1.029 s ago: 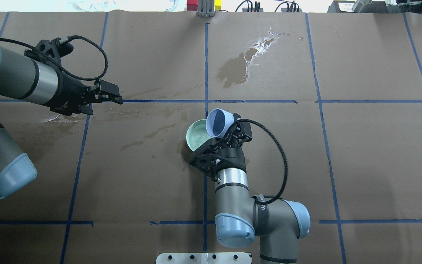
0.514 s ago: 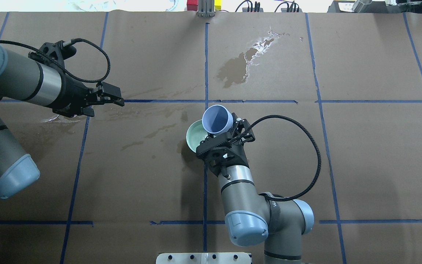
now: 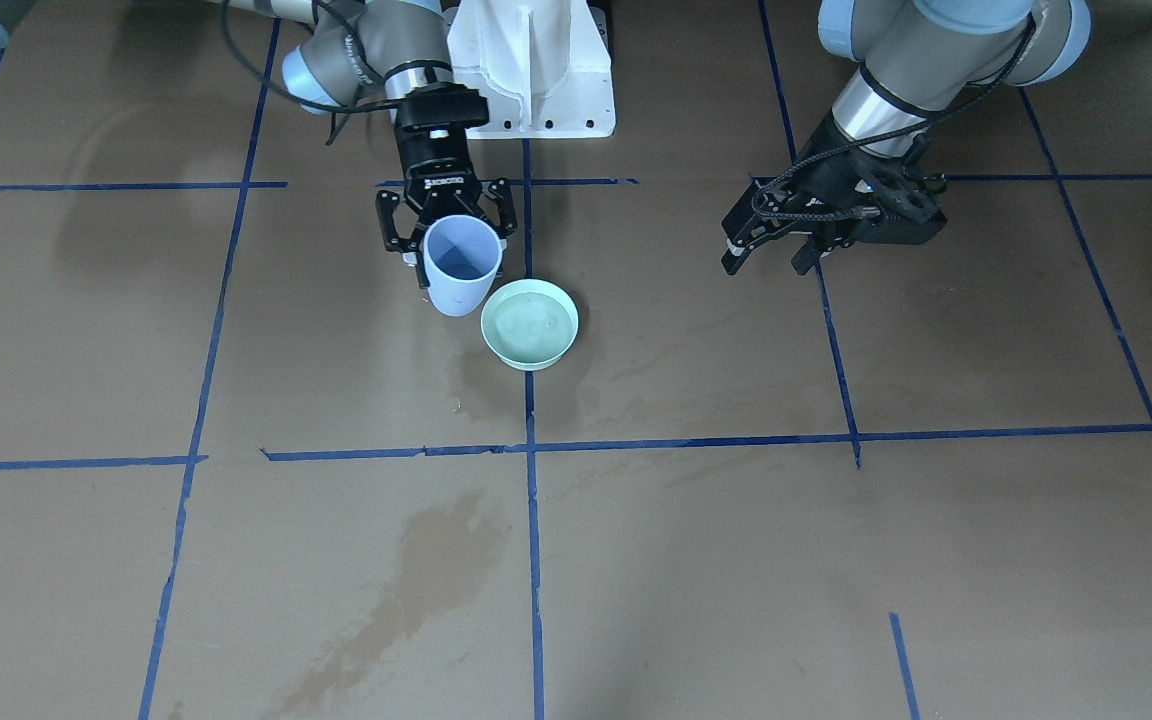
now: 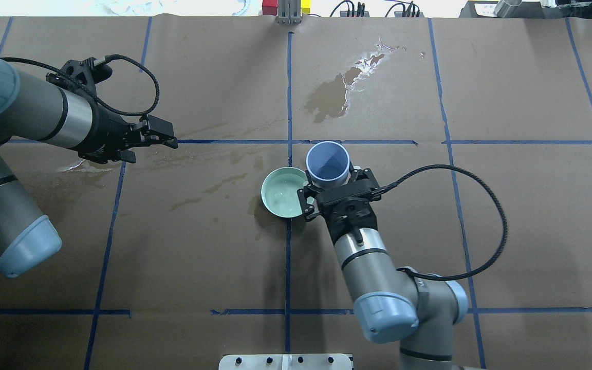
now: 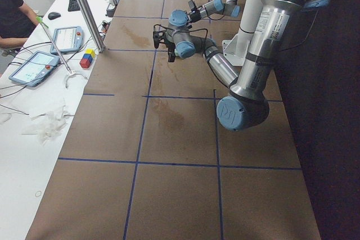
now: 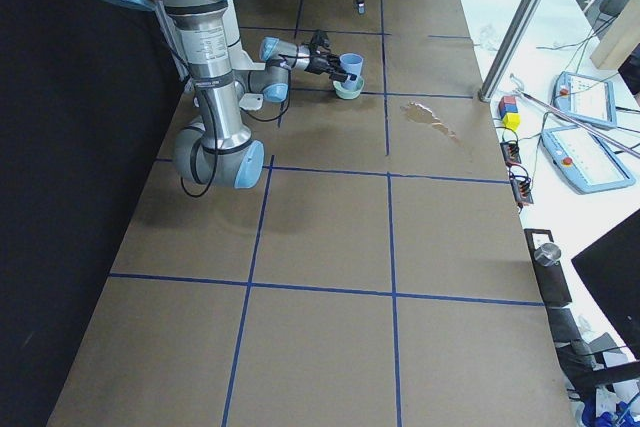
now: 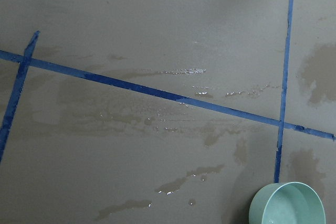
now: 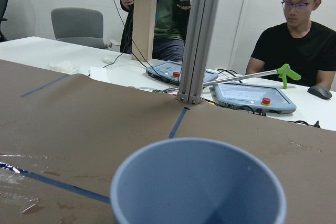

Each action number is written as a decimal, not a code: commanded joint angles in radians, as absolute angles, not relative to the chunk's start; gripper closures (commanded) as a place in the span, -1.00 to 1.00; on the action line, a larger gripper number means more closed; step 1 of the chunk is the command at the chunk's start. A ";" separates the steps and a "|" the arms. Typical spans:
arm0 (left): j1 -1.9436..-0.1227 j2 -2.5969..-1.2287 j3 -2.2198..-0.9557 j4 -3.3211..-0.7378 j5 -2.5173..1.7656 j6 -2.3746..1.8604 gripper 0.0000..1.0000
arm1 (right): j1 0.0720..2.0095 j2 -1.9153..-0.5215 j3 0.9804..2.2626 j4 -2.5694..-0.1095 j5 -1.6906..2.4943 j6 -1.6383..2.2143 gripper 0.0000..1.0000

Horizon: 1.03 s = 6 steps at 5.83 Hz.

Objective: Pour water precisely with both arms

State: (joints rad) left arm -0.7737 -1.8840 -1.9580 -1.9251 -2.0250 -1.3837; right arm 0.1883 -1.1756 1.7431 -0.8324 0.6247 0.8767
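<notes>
Beside bowl, cup upright again in right tool

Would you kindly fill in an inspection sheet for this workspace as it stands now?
Surface: paper-covered table with a blue tape grid and dark wet stains.
Job's things: blue cup upright beside mint bowl; water glistens in the bowl.
Clutter: coloured blocks at the table's edge.
Grippers: right gripper shut on the blue cup; left gripper open, empty.
Cables: black cable loops from the right wrist.
Surroundings: seated person, teach pendants on a white desk.
</notes>
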 commanded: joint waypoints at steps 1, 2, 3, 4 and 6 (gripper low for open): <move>-0.762 -1.882 -1.957 -1.925 -2.002 -1.384 -1.00 | 0.219 -1.360 1.849 -0.798 0.667 0.928 0.97; -0.761 -1.885 -1.956 -1.924 -2.002 -1.384 -1.00 | 0.239 -1.447 1.891 -0.748 0.672 0.961 0.97; -0.761 -1.890 -1.945 -1.924 -2.002 -1.388 -1.00 | 0.258 -1.553 1.901 -0.639 0.695 1.016 0.97; -0.761 -1.893 -1.942 -1.924 -2.002 -1.388 -1.00 | 0.280 -1.633 1.902 -0.561 0.745 1.032 0.97; -0.759 -1.893 -1.940 -1.924 -2.000 -1.390 -1.00 | 0.299 -1.818 1.893 -0.340 0.752 1.060 0.97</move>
State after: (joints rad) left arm -0.7602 -1.8925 -1.9413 -1.9236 -2.0014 -1.3894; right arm 0.2880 -1.7167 1.8982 -0.4589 0.7444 1.0479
